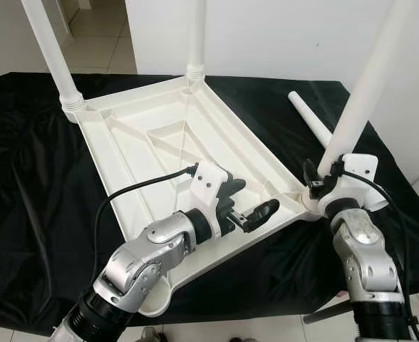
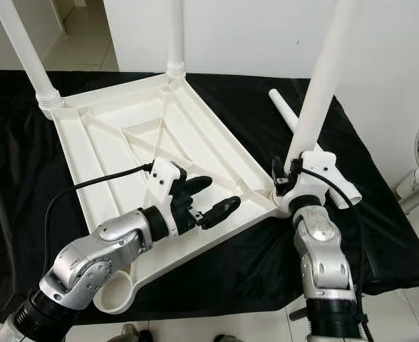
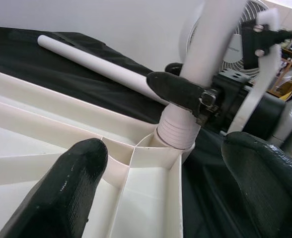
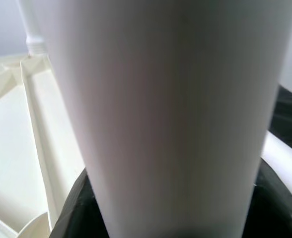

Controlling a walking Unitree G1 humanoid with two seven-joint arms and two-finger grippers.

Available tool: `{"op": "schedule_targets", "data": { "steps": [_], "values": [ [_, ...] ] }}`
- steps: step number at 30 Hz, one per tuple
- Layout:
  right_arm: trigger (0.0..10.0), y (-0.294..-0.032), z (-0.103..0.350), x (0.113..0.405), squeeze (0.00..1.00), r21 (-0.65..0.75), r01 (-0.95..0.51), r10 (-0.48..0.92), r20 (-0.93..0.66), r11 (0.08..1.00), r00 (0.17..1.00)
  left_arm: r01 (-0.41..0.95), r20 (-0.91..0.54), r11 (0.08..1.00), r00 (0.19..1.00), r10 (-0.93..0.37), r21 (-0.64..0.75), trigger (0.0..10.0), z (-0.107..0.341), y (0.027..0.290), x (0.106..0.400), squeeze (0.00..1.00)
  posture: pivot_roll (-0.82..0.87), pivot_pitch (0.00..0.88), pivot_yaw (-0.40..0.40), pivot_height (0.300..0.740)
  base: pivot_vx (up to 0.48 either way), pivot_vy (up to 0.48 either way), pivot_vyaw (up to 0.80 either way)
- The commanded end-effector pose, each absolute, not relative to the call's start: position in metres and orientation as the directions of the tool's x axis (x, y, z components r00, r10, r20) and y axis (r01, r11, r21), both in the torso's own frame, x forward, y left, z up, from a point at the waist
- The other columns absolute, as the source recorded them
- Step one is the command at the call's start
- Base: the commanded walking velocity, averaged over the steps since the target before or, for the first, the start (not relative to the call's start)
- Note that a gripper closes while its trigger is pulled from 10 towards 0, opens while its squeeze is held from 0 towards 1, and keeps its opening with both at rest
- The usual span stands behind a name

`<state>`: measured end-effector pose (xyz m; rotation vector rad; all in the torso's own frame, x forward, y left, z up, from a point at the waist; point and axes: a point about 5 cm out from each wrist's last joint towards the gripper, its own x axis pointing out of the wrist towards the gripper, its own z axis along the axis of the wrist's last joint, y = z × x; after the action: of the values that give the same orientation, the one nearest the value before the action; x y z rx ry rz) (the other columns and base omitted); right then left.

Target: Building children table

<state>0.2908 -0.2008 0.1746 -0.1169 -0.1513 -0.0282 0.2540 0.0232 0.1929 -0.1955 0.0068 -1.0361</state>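
My right hand [image 1: 322,179] grips the base of the white plastic table leg [image 1: 366,78], which stands upright in the near-right corner socket of the upturned white plastic tabletop [image 1: 159,135] on the black-draped desk [image 1: 31,178]. My left hand [image 1: 256,210], fingers spread and empty, hovers just beside that corner. A spare white leg [image 1: 309,117] lies beyond, nearer my right arm.

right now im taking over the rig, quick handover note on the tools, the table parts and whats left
Right tool: shut on the near right leg, at its socket.
Left tool: open, over the upside-down tabletop, holding nothing.
Done: two far legs stand in their sockets.
Left: finish seating the held leg; spare leg on the black cloth goes in the near left socket.
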Motion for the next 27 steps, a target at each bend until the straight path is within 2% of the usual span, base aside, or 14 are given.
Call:
{"op": "schedule_targets", "data": {
  "steps": [1,11,27],
  "values": [
    [10.0,-0.204,0.144,0.284,0.00,-0.089,0.055,-0.052,0.041,0.995,0.998,0.915,0.102,0.377,0.392,-0.914,-0.141,10.0,0.196,0.020,0.247,0.00,0.01,0.134,0.004,0.740,0.000,0.000,0.00],
    [10.0,-0.214,0.143,0.274,0.00,-0.006,0.131,-0.130,0.126,0.991,0.984,0.920,0.102,0.366,0.382,-0.919,-0.142,10.0,0.197,0.019,0.247,0.00,0.01,0.137,0.012,0.740,0.000,0.000,0.00],
    [10.0,-0.228,0.127,0.290,0.00,0.110,0.142,-0.142,-0.006,0.984,0.990,0.919,0.100,0.370,0.384,-0.918,-0.135,10.0,0.198,0.020,0.248,0.00,0.02,0.132,0.013,0.740,0.000,0.000,0.00]
  ]
}}
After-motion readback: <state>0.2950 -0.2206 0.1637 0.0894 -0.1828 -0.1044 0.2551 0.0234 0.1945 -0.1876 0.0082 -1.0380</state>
